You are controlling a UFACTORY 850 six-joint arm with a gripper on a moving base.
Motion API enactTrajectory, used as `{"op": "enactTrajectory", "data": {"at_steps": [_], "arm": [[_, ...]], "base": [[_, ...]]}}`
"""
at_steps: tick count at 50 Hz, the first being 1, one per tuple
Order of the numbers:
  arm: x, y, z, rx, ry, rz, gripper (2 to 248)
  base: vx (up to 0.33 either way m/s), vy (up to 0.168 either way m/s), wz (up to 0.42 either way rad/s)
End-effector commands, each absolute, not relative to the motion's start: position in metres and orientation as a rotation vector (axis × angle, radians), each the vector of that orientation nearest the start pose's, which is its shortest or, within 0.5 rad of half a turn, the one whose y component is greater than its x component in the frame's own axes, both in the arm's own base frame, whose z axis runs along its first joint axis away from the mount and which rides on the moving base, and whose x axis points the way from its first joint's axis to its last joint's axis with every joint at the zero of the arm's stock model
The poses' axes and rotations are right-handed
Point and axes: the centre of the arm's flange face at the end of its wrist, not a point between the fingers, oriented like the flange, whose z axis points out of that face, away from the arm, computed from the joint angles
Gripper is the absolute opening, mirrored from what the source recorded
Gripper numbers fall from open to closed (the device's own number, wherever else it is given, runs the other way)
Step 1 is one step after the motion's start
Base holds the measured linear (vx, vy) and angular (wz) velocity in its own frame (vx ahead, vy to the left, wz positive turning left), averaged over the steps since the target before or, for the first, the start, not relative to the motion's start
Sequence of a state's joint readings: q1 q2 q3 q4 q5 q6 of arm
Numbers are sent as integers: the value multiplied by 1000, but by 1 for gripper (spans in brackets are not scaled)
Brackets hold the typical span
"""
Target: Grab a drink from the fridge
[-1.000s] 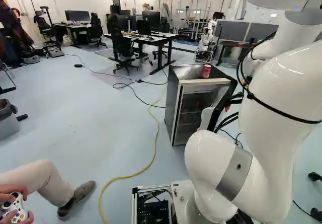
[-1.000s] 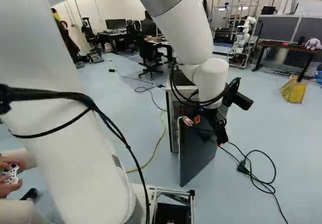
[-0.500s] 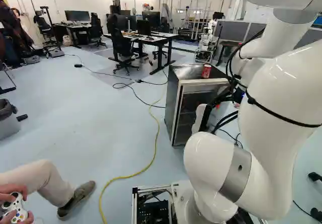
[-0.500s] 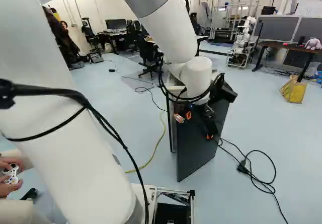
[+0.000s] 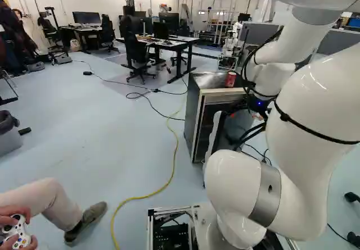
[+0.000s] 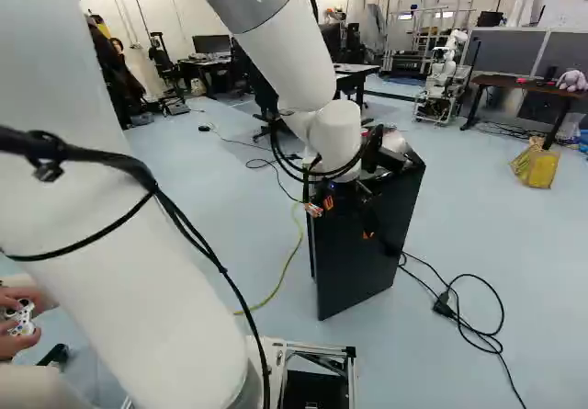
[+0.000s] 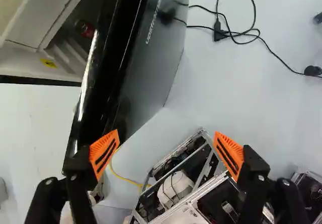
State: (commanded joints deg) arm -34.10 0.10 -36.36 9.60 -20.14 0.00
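Note:
In the right base view my gripper (image 6: 348, 218) is at the upper part of the fridge door (image 6: 356, 266), which stands ajar and turned toward the base. The wrist view shows the gripper (image 7: 165, 137) open, with nothing gripped; one finger's orange pad (image 7: 104, 153) is at or against the door's black edge (image 7: 89, 93), while the other is out over the floor. Beyond that edge, a red drink (image 7: 85, 29) shows dimly inside the fridge. A red can (image 5: 230, 80) stands on top of the fridge (image 5: 193, 112). The arm and door hide much of the fridge's front.
Black cables and a plug (image 6: 444, 305) lie on the floor right of the door. A yellow cable (image 5: 163, 188) runs left of the fridge. A person's hands (image 5: 16, 227) and leg are left of the base. Desks and another robot (image 6: 444, 73) stand farther back.
The arm has moved leftward in both base views. The door has swung with it, closer to the fridge's front. The base has not moved.

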Motion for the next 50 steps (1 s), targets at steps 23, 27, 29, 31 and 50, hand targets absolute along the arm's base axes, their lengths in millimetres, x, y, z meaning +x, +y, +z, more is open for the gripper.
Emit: {"op": "enactTrajectory", "data": {"at_steps": [23,27,29,31,50], "arm": [[370,-187,416,-2947,962,-521,247],[377,-182,416,-2953,934,-529,247],[380,-179,416,-2957,918,-534,247],[383,-177,416,-2959,906,-538,247],[415,-152,417,-2979,781,-578,247]], "base": [[0,0,0],[0,0,0],[0,0,0],[0,0,0],[0,0,0]]}}
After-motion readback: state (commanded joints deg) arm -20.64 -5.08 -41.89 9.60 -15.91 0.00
